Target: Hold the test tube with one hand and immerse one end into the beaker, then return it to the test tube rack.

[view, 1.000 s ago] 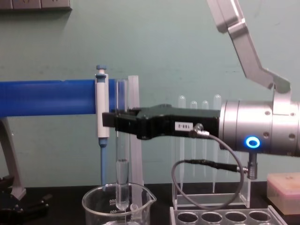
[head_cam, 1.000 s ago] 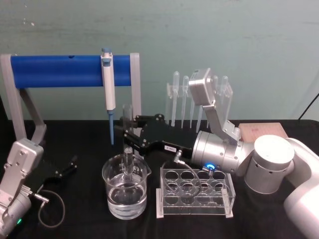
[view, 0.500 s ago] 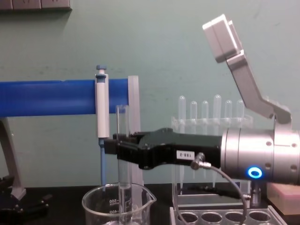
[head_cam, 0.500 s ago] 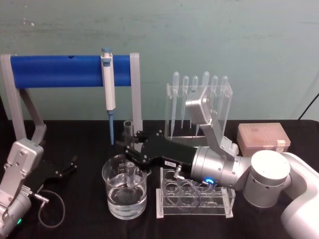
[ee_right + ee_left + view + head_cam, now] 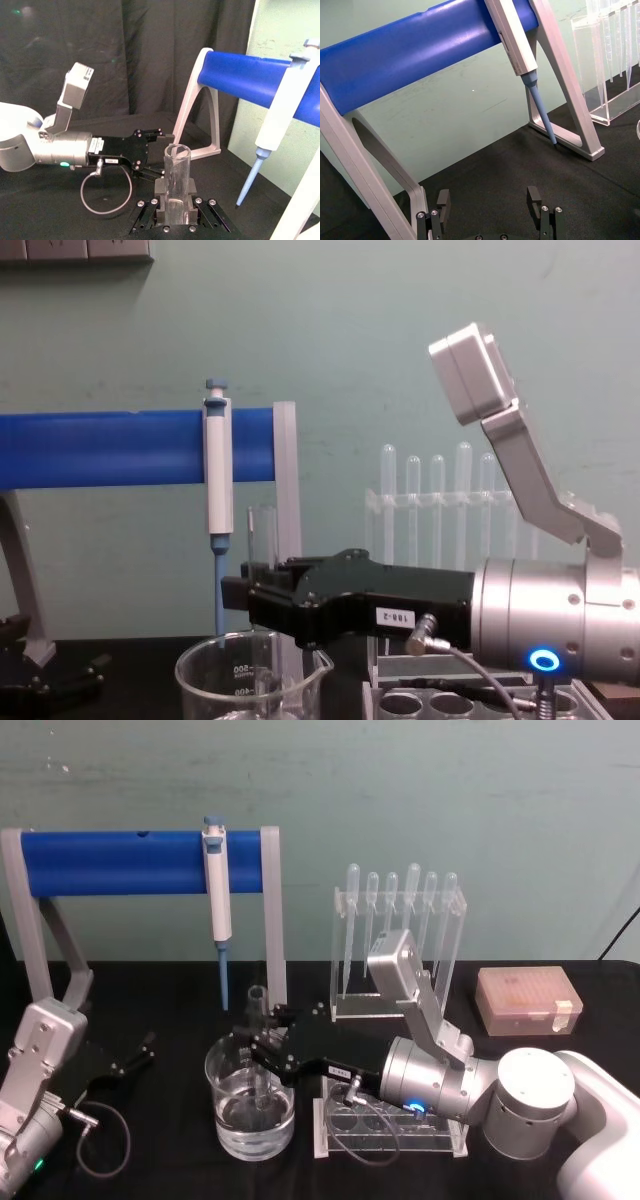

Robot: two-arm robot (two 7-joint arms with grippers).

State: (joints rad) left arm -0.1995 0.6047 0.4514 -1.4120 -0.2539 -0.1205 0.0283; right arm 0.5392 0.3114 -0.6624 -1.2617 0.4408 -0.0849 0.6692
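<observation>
Gripping the test tube [image 5: 257,1010] upright between closed jaws, the right gripper [image 5: 257,1045] is holding the tube's lower end down inside the beaker [image 5: 225,1120], apparently in the water. The dip looks done, or nearly so. Lifting it out and setting it in the rack [image 5: 445,1138] is not yet done. The left gripper [image 5: 487,197] is lying open on the bench [image 5: 150,1000], well apart.

The test tube [image 5: 176,185] is clear, glossy glass, and so is the beaker [image 5: 238,1125]. The right claw [image 5: 248,590] is matt black, plastic by its look, on a smooth satin silver metal wrist [image 5: 545,610]. The tabletop [image 5: 495,175] wears matt black cloth. The blue bar [image 5: 120,862] is smooth with a soft sheen. The test tube rack [image 5: 452,1135] is clear glossy plastic.
</observation>
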